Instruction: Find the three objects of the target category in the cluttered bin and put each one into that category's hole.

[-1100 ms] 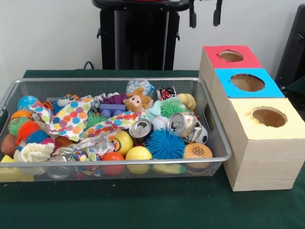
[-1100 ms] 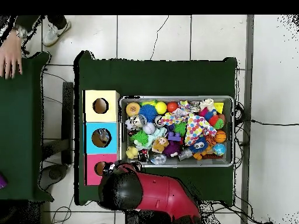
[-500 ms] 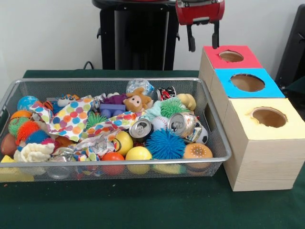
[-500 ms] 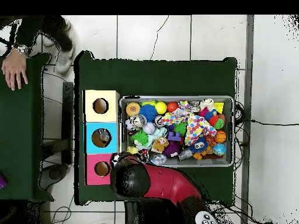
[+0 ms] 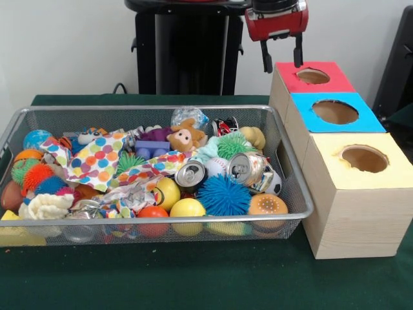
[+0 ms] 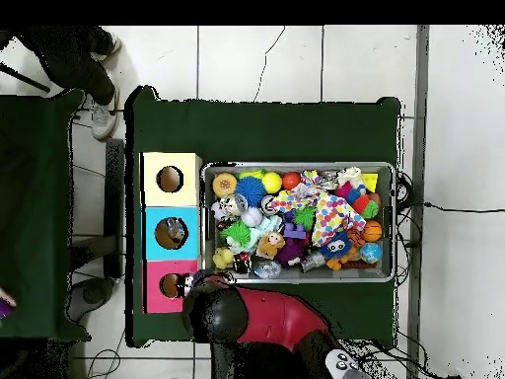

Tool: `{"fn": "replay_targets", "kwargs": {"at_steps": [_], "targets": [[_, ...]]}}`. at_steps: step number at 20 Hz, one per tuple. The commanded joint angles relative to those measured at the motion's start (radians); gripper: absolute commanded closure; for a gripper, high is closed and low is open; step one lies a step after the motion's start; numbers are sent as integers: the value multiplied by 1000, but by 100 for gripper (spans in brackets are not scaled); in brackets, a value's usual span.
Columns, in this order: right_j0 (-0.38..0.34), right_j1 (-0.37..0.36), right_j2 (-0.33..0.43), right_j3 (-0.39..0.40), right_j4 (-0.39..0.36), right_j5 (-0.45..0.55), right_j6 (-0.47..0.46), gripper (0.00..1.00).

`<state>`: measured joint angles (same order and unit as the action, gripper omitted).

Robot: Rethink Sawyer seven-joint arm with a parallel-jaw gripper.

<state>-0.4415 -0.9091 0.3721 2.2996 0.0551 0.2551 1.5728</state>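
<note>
Green cloth covers the desk (image 5: 193, 278), and from my remote seat I've got the wire mesh bin (image 5: 293, 187) stuffed with toys on one side and the three wooden boxes lined up right against its end. Box tops are red (image 5: 290, 79), blue (image 5: 303, 115) and yellow (image 5: 393, 171), each with a round hole cut in it. The tool (image 5: 281, 58) is hanging up by the top edge of the front view, just off the bin's far corner and right next to the red box, not over the toys. Its two dark fingers (image 5: 265, 57) point straight down with a clear gap between them and nothing in there, so it's spread and empty. In the overhead view the red arm (image 6: 281, 321) and its black head sit at the bin's edge beside the red box, so I can't see the tool itself from up there. As for stuff in the bin: two crushed silver cans, one (image 5: 190, 173) near the middle and one (image 5: 247, 168) just beside it, a blue spiky ball (image 5: 223, 194) touching the front wall area, yellow balls (image 5: 187, 208) next to it, an orange dotted ball (image 5: 268, 205) in the corner nearest the yellow box, a green spiky ball (image 5: 233, 144), a small brown plush animal (image 5: 186, 135) toward the back, and a polka-dot cloth (image 5: 100, 161) draped over the pile. A person's leg and shoe (image 6: 99, 113) show at the overhead view's edge.
</note>
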Motion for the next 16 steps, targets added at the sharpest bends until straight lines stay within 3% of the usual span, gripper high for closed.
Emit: {"fn": "replay_targets", "kwargs": {"at_steps": [1, 9, 16], "targets": [[-65, 58, 99, 43, -63, -50, 73, 0], [-166, 77, 179, 21, -75, 17, 41, 0], [-190, 95, 175, -52, -98, 110, 2, 0]]}}
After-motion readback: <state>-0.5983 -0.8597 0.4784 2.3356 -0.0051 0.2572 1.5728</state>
